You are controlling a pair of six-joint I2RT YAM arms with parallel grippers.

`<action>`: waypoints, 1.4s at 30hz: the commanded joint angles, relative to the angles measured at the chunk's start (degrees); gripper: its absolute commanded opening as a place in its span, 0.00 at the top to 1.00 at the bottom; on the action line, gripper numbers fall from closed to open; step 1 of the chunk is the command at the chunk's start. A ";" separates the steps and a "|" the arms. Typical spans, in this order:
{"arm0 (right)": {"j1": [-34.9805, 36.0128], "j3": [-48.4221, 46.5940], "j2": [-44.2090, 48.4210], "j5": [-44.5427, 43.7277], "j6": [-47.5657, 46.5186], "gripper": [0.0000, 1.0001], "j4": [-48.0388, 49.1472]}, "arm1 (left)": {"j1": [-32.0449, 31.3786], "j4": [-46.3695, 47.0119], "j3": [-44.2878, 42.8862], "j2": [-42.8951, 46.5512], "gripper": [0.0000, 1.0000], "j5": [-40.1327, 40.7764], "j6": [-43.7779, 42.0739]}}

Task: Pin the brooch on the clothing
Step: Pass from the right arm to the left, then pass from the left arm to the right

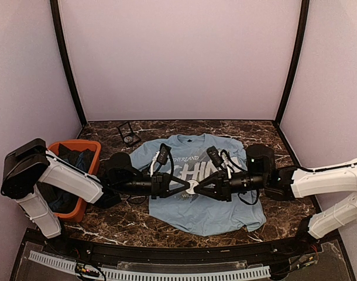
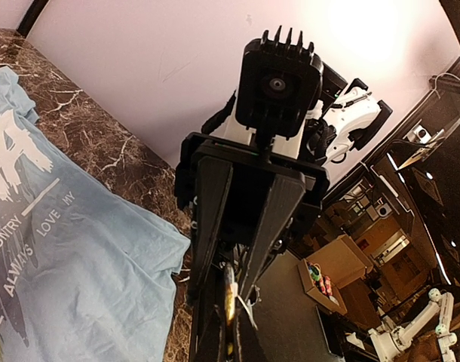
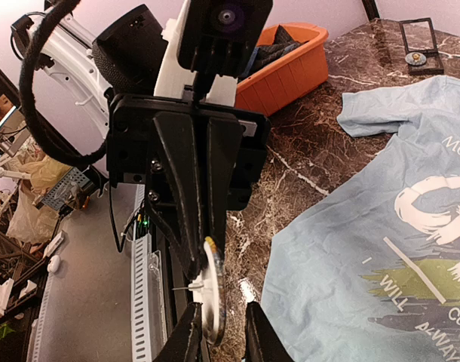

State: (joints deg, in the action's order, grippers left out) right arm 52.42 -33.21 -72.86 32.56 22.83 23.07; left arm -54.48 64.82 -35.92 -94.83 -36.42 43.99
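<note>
A small pale round brooch point(image 3: 212, 290), a thin pin jutting from its face, sits at the fingertips of the left hand point(image 3: 205, 240), whose fingers are closed tight on its left edge. Just to the right, the right hand point(image 3: 224, 335) has its fingers narrowly parted either side of the disc's right edge; whether they grip it cannot be told. Beneath both hands lies the light blue T-shirt with white lettering point(image 1: 202, 216), spread flat on the dark marble table point(image 1: 131, 225). The brooch appears picked up and brought over the chest print. Pushing the pin through the fabric and fastening it seems yet to come.
</note>
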 commanded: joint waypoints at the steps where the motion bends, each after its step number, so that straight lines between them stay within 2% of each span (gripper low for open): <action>1: -0.38 -2.36 0.07 0.46 0.20 0.82 1.51 | 0.17 2.06 -0.12 0.05 0.99 -1.21 0.47; 10: -0.34 -3.67 -0.43 1.18 -0.66 0.93 0.50 | 0.22 1.83 0.11 0.51 0.99 -0.85 0.59; 20: -0.38 -3.06 -0.11 1.07 -0.94 0.83 0.13 | 0.24 1.76 0.02 0.99 0.99 -0.09 0.49; 30: -0.44 -1.37 0.15 0.49 -1.04 0.83 0.51 | 0.21 2.51 0.48 1.19 0.99 0.19 0.86; 42: -0.48 -0.39 0.23 0.07 -0.77 0.88 1.36 | 0.24 3.72 0.53 0.54 0.99 0.31 1.35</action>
State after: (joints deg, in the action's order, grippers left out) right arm 52.31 -34.26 -72.93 33.34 22.15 22.87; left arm -54.48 66.04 -35.90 -94.85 -35.94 44.91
